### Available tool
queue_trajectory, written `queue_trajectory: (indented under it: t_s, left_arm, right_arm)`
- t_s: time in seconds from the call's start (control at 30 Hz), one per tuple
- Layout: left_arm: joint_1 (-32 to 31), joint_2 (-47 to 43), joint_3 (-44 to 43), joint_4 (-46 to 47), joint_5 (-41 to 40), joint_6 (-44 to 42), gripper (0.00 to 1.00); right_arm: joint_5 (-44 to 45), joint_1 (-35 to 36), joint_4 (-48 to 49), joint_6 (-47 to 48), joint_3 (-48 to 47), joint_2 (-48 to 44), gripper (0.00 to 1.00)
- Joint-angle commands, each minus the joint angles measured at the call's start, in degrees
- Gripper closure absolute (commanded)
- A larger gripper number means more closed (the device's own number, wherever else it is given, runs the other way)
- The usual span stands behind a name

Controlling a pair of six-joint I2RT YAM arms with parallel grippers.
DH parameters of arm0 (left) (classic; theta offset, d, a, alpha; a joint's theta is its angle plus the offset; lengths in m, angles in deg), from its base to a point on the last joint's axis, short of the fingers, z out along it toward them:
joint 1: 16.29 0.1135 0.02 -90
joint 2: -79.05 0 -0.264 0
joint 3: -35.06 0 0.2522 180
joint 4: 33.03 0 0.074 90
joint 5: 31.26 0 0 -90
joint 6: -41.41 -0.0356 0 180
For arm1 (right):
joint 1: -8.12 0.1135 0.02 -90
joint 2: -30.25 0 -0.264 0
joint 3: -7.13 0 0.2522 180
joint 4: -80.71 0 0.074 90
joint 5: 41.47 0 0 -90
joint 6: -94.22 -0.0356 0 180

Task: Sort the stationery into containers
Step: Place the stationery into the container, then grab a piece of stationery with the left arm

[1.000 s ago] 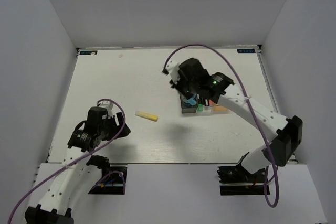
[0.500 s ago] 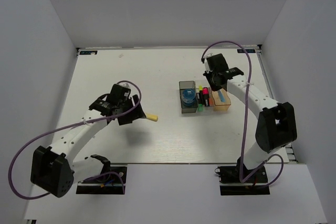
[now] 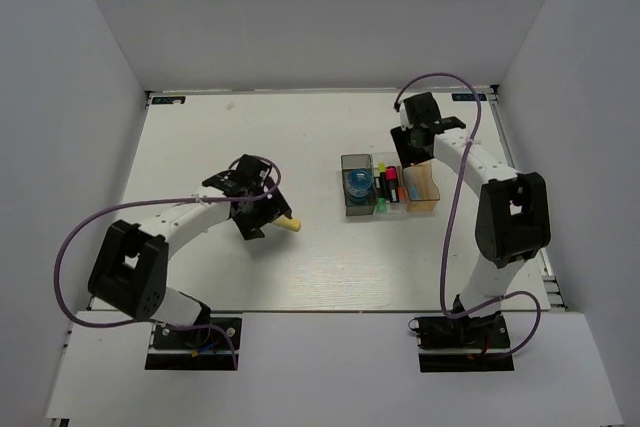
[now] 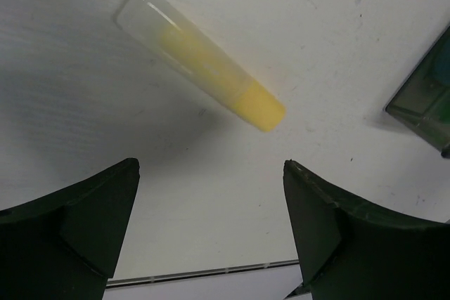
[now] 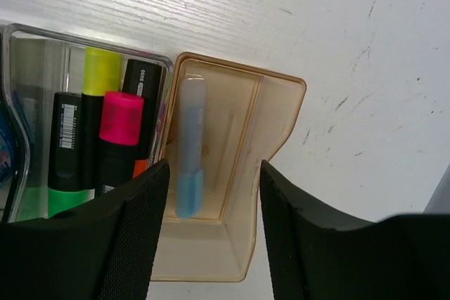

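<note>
1. The left gripper is far to the left of the clear bin. Its two fingers are spread wide apart and hold nothing.
2. A pale yellow stick lies flat on the white table, also well left of the clear bin. It is just past the left fingers and does not touch them.
3. The dark grey bin is joined to the left side of the clear bin. A small blue roll sits inside it.
4. The clear bin holds black highlighters. One has a yellow cap, one a pink cap and one a green cap. A bit of orange shows on another.
5. The tan bin is joined to the right side of the clear bin. A light blue stick lies in it.
6. The right gripper hangs over the tan bin, just right of the clear bin. Its fingers are apart and hold nothing.
</note>
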Motion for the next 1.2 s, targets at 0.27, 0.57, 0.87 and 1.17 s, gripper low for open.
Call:
queue_trajectory:
  t_s: [0.27,0.57,0.87,1.17]
  left_arm:
    - [-1.67,11.65,-11.43,-3.19,-5.95,14.18,0.19]
    - [-3.6,22.3,-23.74,-16.21,-9.21,18.84,0.2]
    - [-4.83,21.87,-18.99,-15.16,-10.17,22.27,0.21]
    - [-4.83,27.05,-20.75,-14.81,-10.88,24.64,0.43]
  right_arm:
    - [-13.13,-2.27,0.15,-3.81,6.95,-16.9,0.4]
    - [-20.87,-4.29,1.65,-5.75,17.77,-30.63,0.4]
    - [-25.53,-7.62,2.44,-6.81,20.07,-34.43,0.4]
    - [-28.78,-10.88,2.18,-6.89,21.73,-37.5,0.4]
